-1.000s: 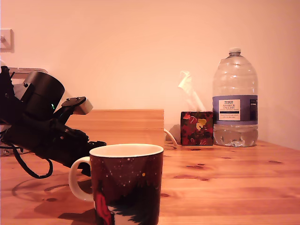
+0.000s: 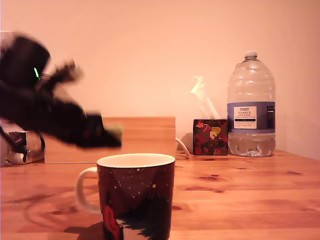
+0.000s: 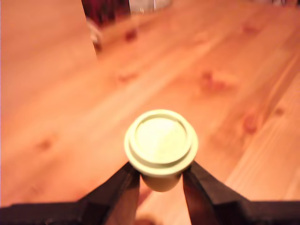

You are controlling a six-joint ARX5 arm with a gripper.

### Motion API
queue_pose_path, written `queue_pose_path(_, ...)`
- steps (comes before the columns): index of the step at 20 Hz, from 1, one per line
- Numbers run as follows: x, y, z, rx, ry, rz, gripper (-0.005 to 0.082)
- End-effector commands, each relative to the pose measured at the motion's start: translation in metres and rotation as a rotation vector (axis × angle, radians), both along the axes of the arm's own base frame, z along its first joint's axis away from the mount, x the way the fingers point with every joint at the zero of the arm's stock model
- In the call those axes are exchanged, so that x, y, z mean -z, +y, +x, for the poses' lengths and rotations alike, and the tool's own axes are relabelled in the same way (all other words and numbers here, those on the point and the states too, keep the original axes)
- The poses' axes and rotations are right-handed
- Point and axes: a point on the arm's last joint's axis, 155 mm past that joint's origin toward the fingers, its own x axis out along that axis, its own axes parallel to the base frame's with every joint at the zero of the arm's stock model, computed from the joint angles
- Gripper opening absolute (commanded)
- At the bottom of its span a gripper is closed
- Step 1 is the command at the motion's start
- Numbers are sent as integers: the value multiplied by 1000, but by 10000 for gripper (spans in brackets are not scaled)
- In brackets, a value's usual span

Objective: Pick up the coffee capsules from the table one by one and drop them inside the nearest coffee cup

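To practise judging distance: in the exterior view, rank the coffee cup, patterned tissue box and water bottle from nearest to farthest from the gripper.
1. coffee cup, just below the gripper holding the coffee capsule, at the table's front.
2. patterned tissue box, towards the exterior view's right, at the back.
3. water bottle, farthest right, beside the box.

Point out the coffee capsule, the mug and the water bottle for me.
coffee capsule (image 3: pixel 161 140): wrist view, on its round flat face.
mug (image 2: pixel 142 192): exterior view, on its speckled side wall.
water bottle (image 2: pixel 248 116): exterior view, on its label.
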Motion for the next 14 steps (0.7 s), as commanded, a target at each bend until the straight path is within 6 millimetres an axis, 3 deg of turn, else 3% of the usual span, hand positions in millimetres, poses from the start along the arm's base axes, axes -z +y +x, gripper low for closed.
queue_pose_path(1, 2, -1, -18, 22, 22, 14, 90)
queue_pose_path(7, -27, -12, -62, 94, 54, 31, 90)
queue_pose_path(14, -33, -25, -120, 204, 134, 78, 90)
